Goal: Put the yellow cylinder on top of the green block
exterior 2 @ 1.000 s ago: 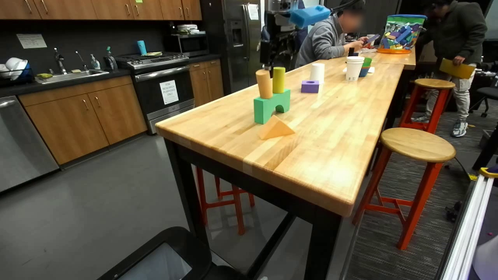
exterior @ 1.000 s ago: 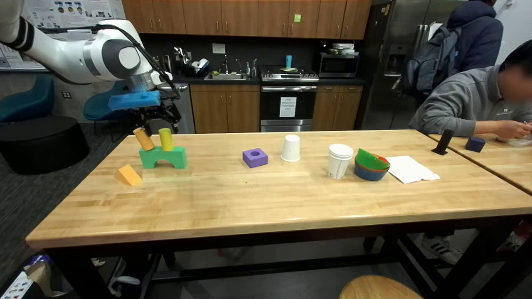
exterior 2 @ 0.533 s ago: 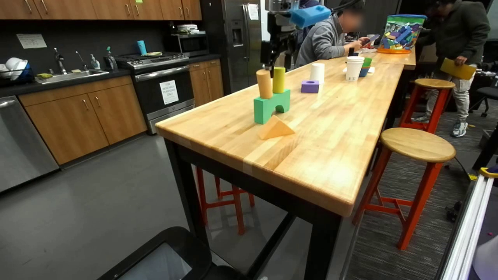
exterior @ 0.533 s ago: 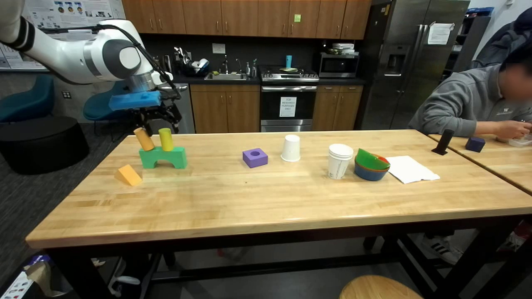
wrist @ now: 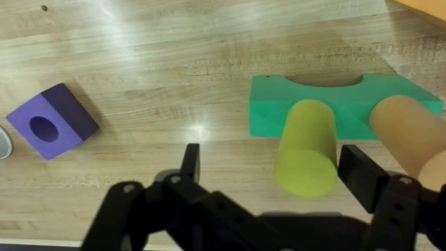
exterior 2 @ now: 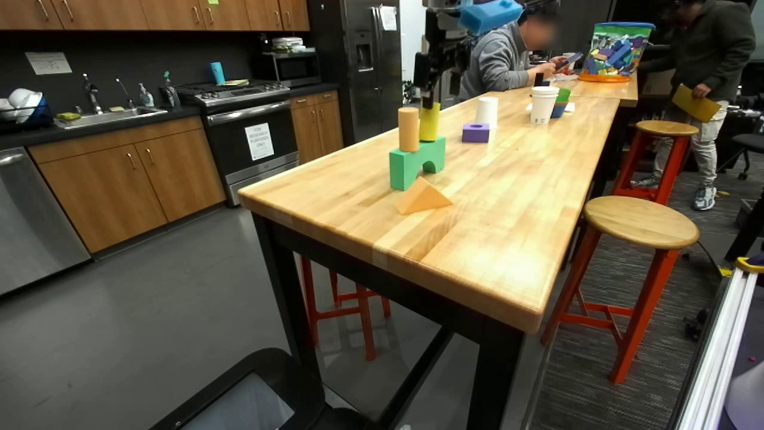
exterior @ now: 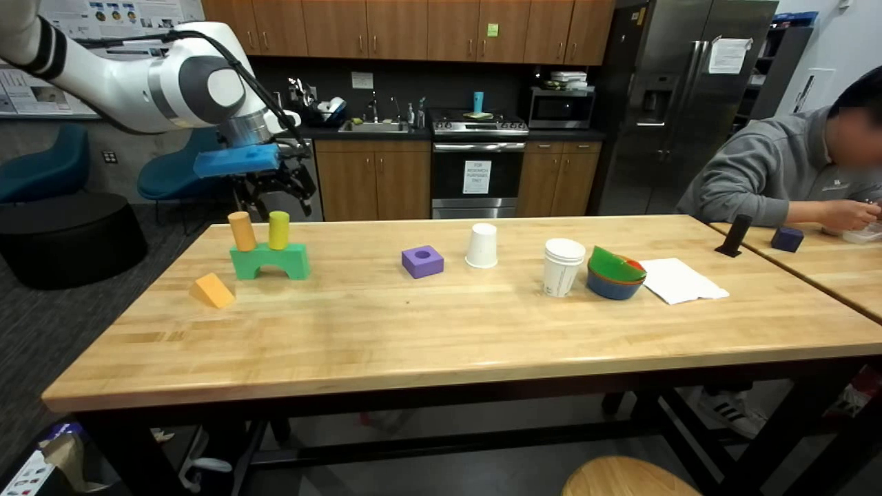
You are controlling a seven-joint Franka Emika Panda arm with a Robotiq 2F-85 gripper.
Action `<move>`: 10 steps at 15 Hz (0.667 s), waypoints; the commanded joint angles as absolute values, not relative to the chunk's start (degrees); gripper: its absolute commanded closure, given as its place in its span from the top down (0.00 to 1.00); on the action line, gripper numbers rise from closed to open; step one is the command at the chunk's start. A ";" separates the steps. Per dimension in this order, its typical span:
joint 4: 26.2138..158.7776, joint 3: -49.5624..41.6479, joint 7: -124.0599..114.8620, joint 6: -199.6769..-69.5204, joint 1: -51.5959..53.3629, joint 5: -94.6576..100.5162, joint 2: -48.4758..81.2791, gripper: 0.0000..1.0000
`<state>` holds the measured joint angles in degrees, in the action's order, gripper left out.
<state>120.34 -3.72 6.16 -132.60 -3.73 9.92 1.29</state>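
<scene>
The yellow cylinder (exterior: pixel 278 231) stands upright or nearly so on top of the green block (exterior: pixel 295 260), an arch-shaped block on the table; both also show in an exterior view (exterior 2: pixel 428 124). In the wrist view the yellow cylinder (wrist: pixel 308 170) rises from the green block (wrist: pixel 266 118) between the fingers. My gripper (wrist: pixel 270 162) is open. Its right fingertip is at or very near the cylinder's side; its left fingertip is well apart from it. In an exterior view the gripper (exterior: pixel 284 209) is above the block, one finger partly in front of the cylinder's top in another exterior view.
An orange-tan cylinder (exterior: pixel 242 231) stands on the same green block, close beside my right finger. A yellow-orange slanted block (exterior: pixel 213 291) lies in front. A purple block (exterior: pixel 422 262), white cups (exterior: pixel 481 246) and stacked bowls (exterior: pixel 615 275) stand farther along the table.
My gripper has shifted toward the purple block's side. The orange-tan cylinder, tilted before, is now upright. The yellow cylinder's top has moved slightly the same way as the gripper.
</scene>
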 commanded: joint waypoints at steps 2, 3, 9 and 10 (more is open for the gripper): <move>122.66 -4.77 5.19 -132.63 -4.81 13.49 -6.04 1.00; 123.09 -4.71 7.39 -132.69 -4.73 12.76 -7.63 1.00; 123.34 -3.86 6.19 -131.80 -4.69 14.44 -11.38 1.00; 123.43 -3.91 6.28 -131.48 -4.69 13.96 -11.55 1.00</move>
